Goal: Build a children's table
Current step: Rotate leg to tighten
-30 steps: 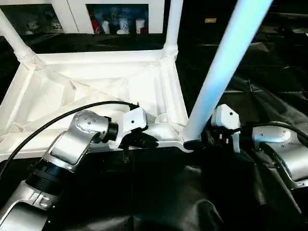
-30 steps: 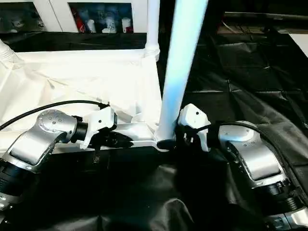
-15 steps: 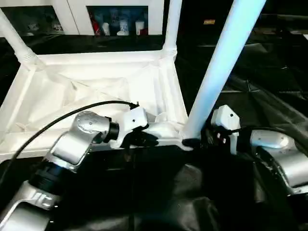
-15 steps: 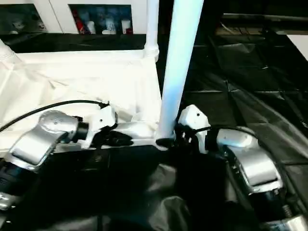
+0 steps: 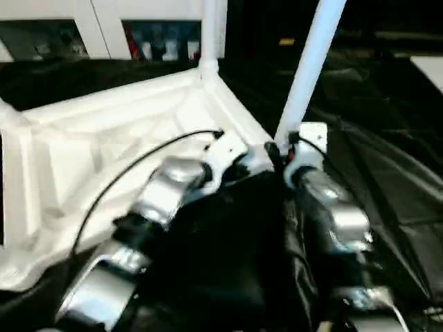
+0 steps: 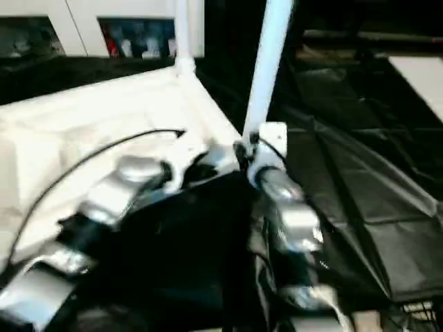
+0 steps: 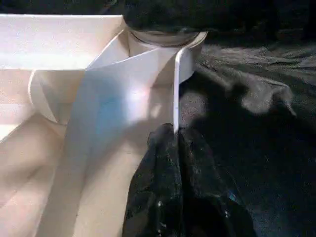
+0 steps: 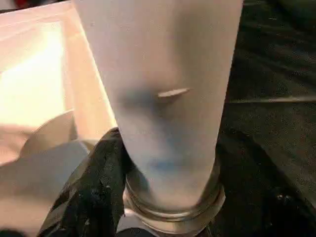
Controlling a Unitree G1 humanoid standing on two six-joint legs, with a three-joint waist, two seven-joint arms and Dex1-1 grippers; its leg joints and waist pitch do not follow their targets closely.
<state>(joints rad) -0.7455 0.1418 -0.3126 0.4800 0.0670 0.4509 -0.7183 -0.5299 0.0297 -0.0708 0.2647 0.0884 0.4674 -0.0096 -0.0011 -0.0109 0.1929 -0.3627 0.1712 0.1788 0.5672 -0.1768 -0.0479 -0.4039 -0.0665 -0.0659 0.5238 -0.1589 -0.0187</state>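
Note:
The children's table lies upside down: its white ribbed tabletop (image 5: 104, 138) rests on black sheeting. One white leg (image 5: 311, 62) rises from the near right corner socket (image 8: 173, 207), and another leg (image 5: 212, 28) stands at the far corner. My right gripper (image 5: 280, 149) holds the near leg just above the socket, with a black finger (image 8: 94, 182) against its side. My left gripper (image 7: 175, 132) sits beside that same corner, its fingers pinched shut on a thin rib of the tabletop (image 7: 123, 84).
Crumpled black sheeting (image 5: 387, 173) covers the ground around the tabletop. A white cabinet (image 5: 104, 21) with small items on its shelves (image 5: 163, 48) stands at the back. A pale surface (image 5: 429, 66) shows at the far right.
The whole picture has swung and blurred, so the camera has moved. Both grippers keep their holds at the same corner of the tabletop.

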